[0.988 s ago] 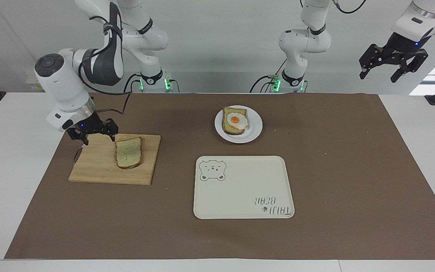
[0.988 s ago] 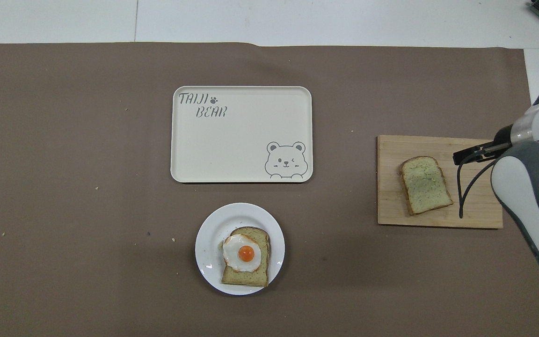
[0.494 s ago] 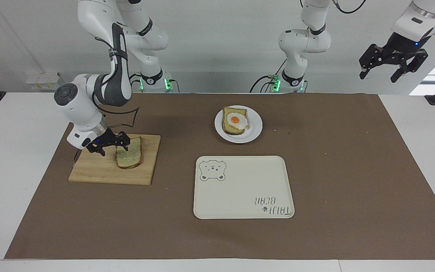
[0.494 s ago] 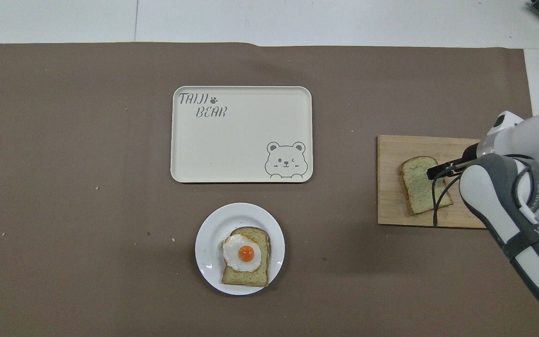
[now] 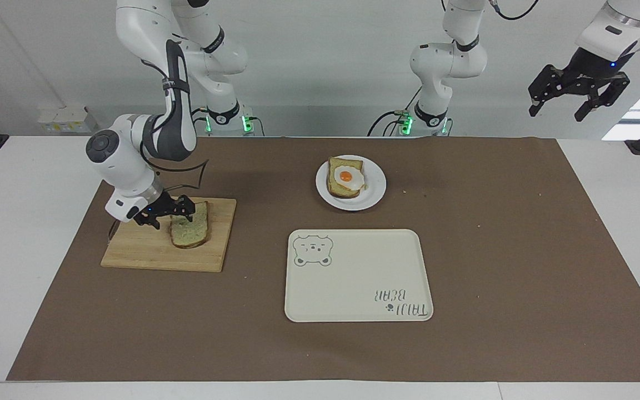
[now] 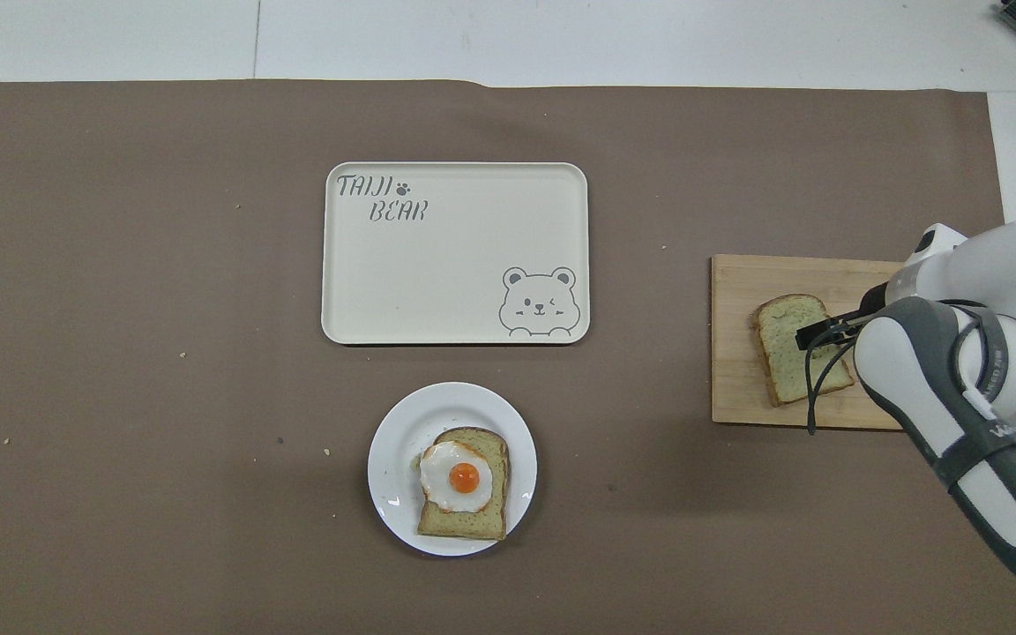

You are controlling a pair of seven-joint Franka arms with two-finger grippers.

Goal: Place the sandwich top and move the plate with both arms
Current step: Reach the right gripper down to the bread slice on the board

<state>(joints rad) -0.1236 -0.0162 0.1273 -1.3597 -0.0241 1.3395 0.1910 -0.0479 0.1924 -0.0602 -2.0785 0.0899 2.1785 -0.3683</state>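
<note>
Right end effector [image 5: 171,214] at sandwich top [image 5: 191,226] edge.

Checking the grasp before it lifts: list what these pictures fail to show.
- Overhead view: the right arm's body covers most of the right gripper and part of the cutting board.
- Facing view: whether that gripper touches the bread slice cannot be told.
- Overhead view: the left gripper is outside the picture.

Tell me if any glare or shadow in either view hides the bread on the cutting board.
Facing view: even light, no glare; the right gripper overlaps one edge of the sandwich top. Overhead view: the right arm covers part of the cutting board and that slice's edge; a small highlight on the plate.
</note>
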